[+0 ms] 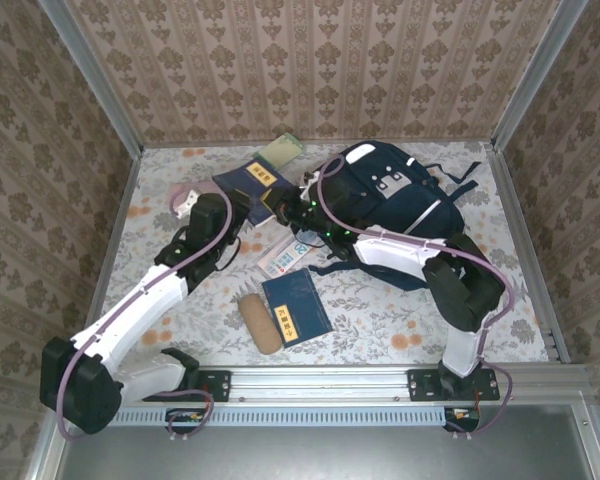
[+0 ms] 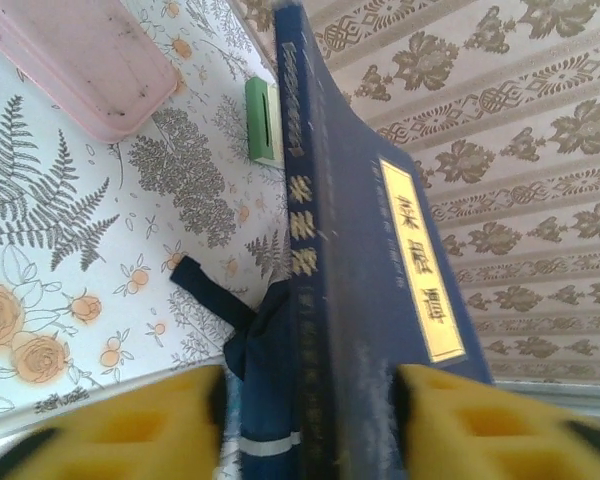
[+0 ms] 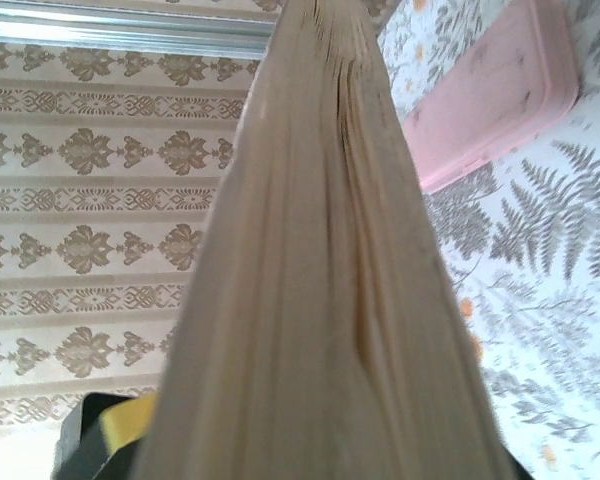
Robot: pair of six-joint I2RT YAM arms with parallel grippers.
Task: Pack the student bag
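A navy blue book with a yellow title label [image 1: 252, 183] is held tilted in the air, left of the student bag [image 1: 400, 195]. My left gripper [image 1: 242, 207] straddles its spine [image 2: 360, 290] and is open: the left finger stands apart from the spine, with a striped dark strap of the bag [image 2: 265, 400] in the gap. My right gripper [image 1: 288, 208] reaches in from the bag's side and is shut on the book's cream page edge [image 3: 320, 300]. A yellow finger [image 3: 110, 425] shows at the lower left; the other finger is hidden.
A second blue book [image 1: 296, 306], a tan pencil case [image 1: 261, 322] and a white packet [image 1: 285, 258] lie in front of the arms. A green booklet [image 1: 278, 150] lies by the back wall. A pink box [image 2: 90, 60] sits left of the held book. Patterned walls enclose the table.
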